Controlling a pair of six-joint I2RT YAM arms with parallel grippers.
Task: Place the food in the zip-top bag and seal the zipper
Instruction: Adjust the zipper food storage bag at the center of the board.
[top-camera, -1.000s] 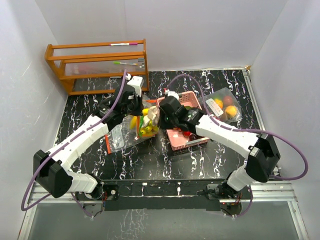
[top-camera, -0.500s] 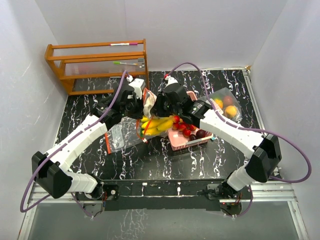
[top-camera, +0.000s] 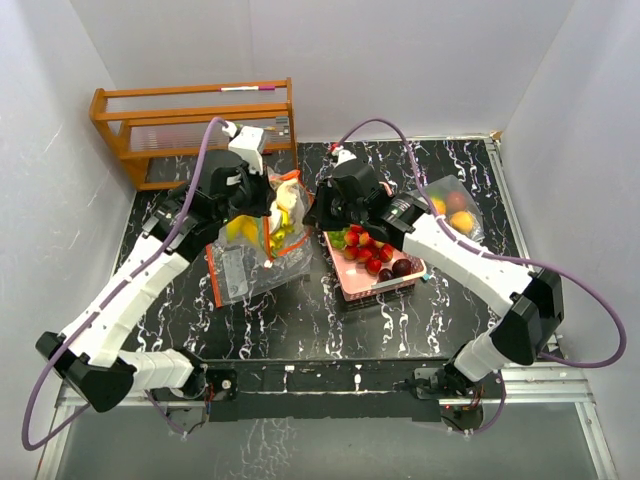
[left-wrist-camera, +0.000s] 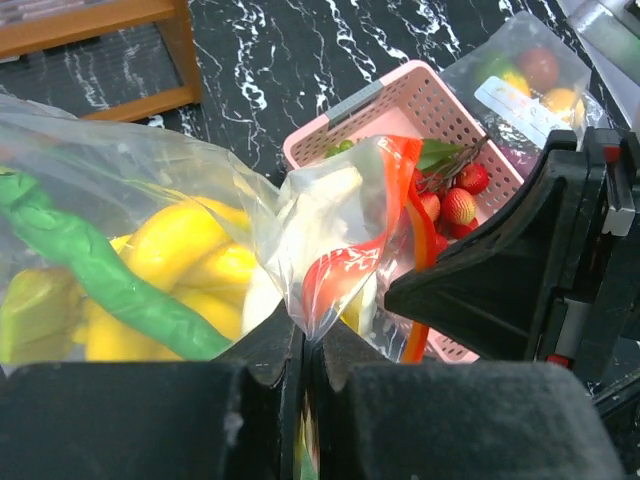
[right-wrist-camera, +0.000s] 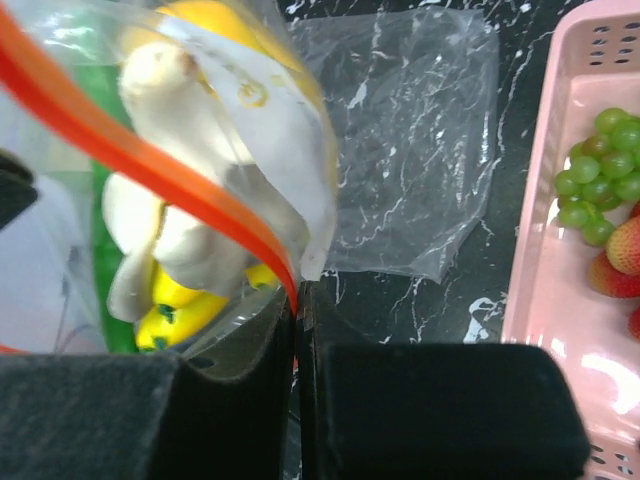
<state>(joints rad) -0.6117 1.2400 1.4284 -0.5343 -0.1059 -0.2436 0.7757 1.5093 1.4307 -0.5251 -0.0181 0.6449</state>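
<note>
Holding yellow fruit (left-wrist-camera: 175, 240) and a green piece (left-wrist-camera: 90, 280), the zip-top bag (top-camera: 280, 225) hangs by its rim; grapes (right-wrist-camera: 600, 170) and red berries (left-wrist-camera: 460, 205) lie in the pink tray (right-wrist-camera: 545, 300); left gripper (left-wrist-camera: 303, 345) and right gripper (right-wrist-camera: 296, 300) clench that rim tight

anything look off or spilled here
Nothing has spilled. One oddity: the zip-top bag, pinched by the left gripper and right gripper, has a crumpled mouth, and its orange zipper strip is bent, not straight. An empty bag lies flat on the table.
</note>
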